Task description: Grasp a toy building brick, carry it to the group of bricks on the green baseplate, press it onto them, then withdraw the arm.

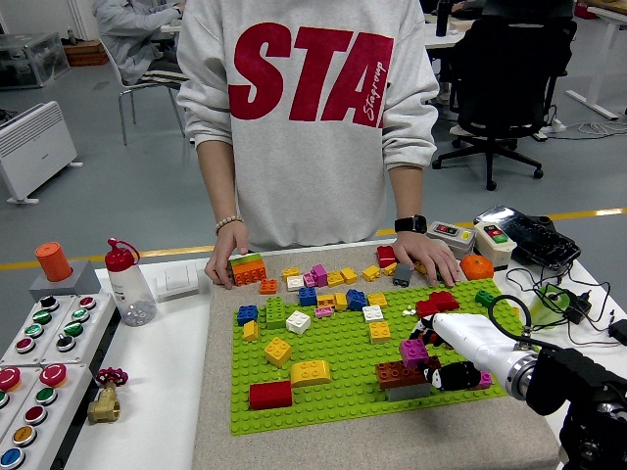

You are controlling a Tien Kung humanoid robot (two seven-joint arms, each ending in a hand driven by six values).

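Head view. The right hand (438,358) reaches in from the lower right over the green baseplate (323,392). Its fingers (456,375) are curled around a small purple brick (412,352), which sits at the fingertips, held against the thumb side. Directly below and in front of the fingertips lies the brown brick (402,373), stacked on a grey brick (406,392); the purple brick is touching or very nearly touching the brown one's top at its right end. Whether the studs have engaged cannot be told from this angle. A pink brick (481,379) lies just behind the fingers, towards the wrist. Two red bricks (435,304) stand beyond the fingers, further up the plate.

The left hand is not in view.

A person stands at the far side with both hands resting on the table edge: one hand (226,257) beside an orange-and-green brick (247,268), the other hand (427,258) near loose bricks. Neither touches the baseplate group.

Assessment: the carry appears complete and the step in hand is the press. The next move calls for a straight downward push with the brick square over the brown brick's studs, then release of the fingers and withdrawal to the right, clear of the pink brick
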